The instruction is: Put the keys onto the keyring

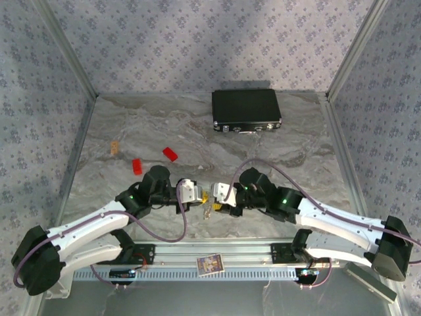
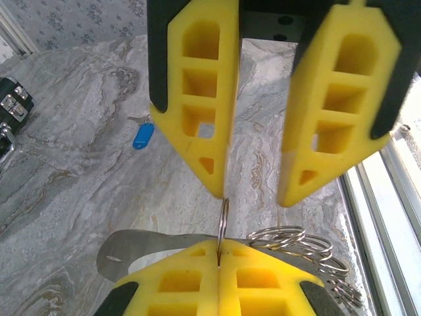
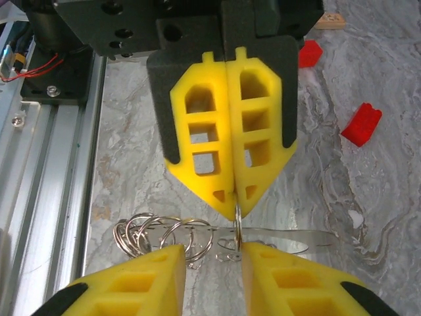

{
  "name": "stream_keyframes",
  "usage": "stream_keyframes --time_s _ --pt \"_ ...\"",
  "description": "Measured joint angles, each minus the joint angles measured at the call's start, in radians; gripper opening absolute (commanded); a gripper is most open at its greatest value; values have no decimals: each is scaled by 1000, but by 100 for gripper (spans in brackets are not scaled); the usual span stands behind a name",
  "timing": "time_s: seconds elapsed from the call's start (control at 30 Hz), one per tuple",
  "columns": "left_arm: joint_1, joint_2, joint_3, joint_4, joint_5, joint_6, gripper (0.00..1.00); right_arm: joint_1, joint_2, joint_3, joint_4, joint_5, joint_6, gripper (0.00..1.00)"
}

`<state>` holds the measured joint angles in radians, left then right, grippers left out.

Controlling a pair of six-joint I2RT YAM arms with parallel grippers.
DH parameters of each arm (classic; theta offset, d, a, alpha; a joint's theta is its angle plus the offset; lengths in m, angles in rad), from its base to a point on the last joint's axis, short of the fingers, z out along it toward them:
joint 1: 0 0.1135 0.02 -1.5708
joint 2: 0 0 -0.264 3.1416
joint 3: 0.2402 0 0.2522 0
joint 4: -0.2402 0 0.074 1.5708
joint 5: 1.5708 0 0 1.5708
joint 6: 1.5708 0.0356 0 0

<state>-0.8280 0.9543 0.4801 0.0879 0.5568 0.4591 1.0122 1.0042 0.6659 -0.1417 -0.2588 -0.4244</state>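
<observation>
The keyring is a flat silvery band (image 2: 145, 243) held up above the marble table, with several small wire rings (image 2: 296, 240) bunched on it. One small ring (image 2: 223, 220) stands upright, and my left gripper (image 2: 219, 253) is shut on one edge. My right gripper (image 2: 253, 197) faces it nose to nose with its jaws apart, one fingertip touching the ring's far edge. In the right wrist view that ring (image 3: 237, 227) rests against the inner side of one finger of my right gripper (image 3: 212, 253), below the left gripper (image 3: 235, 204). A blue key (image 2: 142, 136) lies apart on the table. In the top view the left gripper (image 1: 197, 195) and right gripper (image 1: 220, 194) meet mid-table.
A black case (image 1: 246, 110) sits at the back. Two red blocks (image 1: 137, 166) (image 1: 171, 154) and a small wooden piece (image 1: 114, 147) lie left of centre. The aluminium rail (image 3: 46, 197) runs along the near edge, with a small card (image 1: 210, 264) on it.
</observation>
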Motion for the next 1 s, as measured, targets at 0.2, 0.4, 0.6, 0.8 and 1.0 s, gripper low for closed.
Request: stream_keyframes --time_s 0.2,0.4,0.6,0.8,1.0 --pt "-5 0 -6 26 4 -8 0 0 19 -5 49 -3 10 13" --pt "-5 0 -13 32 4 -16 7 -1 27 -7 60 -3 13 0" --pt "-6 -7 -12 22 -20 -29 23 0 39 24 -14 -2 -16 0" --pt "-6 -11 -4 -28 -34 -22 23 1 58 103 -125 2 -65 0" --pt "-12 -11 -3 -35 -30 -22 24 1 75 117 -133 -3 -74 0"
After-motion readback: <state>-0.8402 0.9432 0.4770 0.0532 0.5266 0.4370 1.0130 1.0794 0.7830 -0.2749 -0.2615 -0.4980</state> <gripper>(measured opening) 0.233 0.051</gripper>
